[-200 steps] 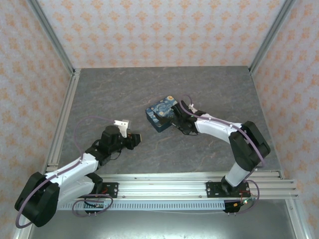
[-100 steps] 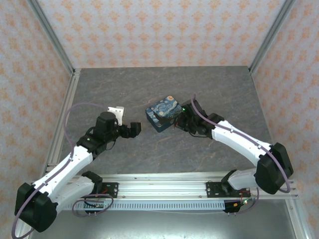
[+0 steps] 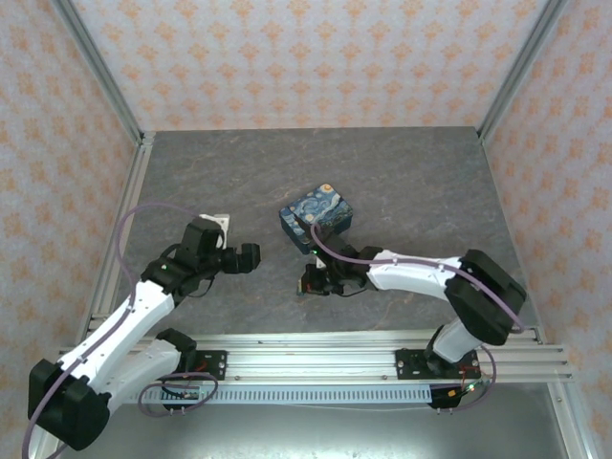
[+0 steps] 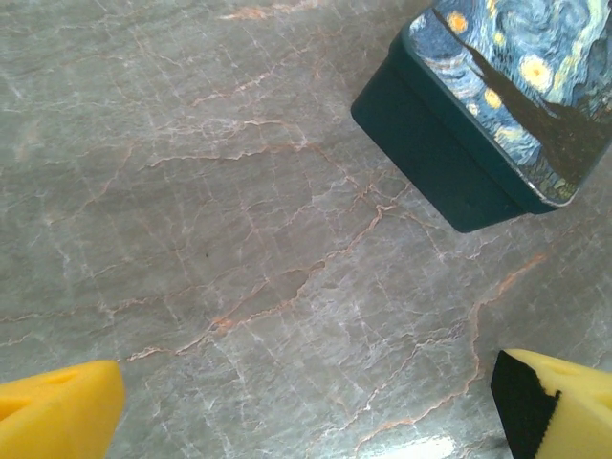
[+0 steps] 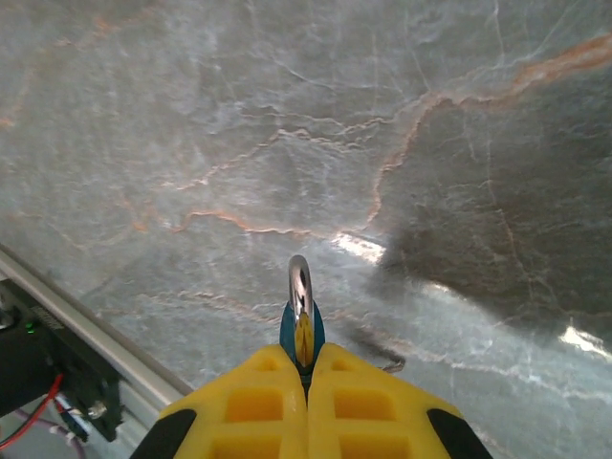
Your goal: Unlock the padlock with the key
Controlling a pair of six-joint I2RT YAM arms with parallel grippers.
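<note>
Above the grey marble table (image 3: 411, 172), right jaws clench the padlock (image 5: 300, 320); left jaws gape

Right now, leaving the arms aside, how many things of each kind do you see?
Blue swirl-painted rectangular tin: 1
Small blue padlock, held in the right tool: 1
Total: 2

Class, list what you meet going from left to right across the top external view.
left frame post → left gripper → right gripper, shut on the padlock → right frame post. The blue swirl-painted tin overlaps the right gripper, so it is left out.
</note>
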